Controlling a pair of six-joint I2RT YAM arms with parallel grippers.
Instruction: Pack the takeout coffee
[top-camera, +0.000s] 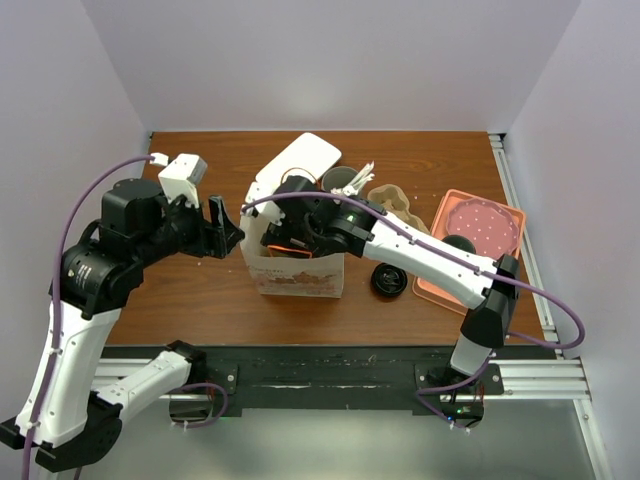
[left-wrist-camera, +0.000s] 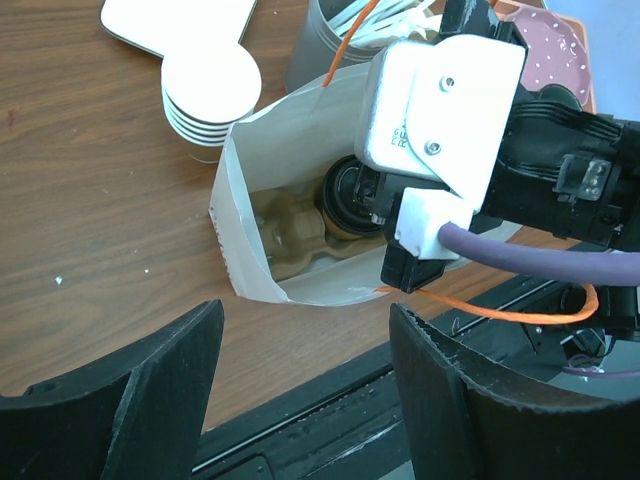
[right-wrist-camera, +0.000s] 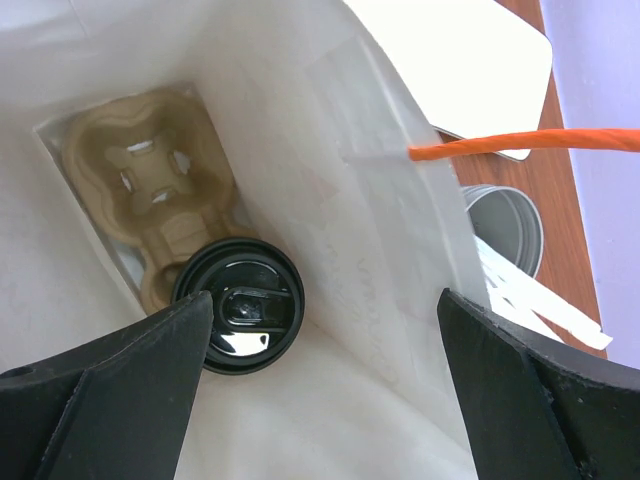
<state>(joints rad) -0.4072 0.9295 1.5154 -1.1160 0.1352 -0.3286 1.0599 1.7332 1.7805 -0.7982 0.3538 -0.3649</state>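
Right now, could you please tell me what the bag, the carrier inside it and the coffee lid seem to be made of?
Bag: thin white paper, matte, creased and slightly translucent.
Carrier: moulded pulp, probably; tan, dull, fibrous-looking.
Takeout coffee lid: black plastic, it seems; glossy, with bright reflections.

Whole table (top-camera: 200, 290) is seen from high up at its near edge. The bag (left-wrist-camera: 240, 230) is viewed close-up from its left in the left wrist view, straight down inside in the right one; coffee lid (right-wrist-camera: 240, 315) is caught in both.

Bright light (soft shadows); glare on lid (right-wrist-camera: 238, 318).
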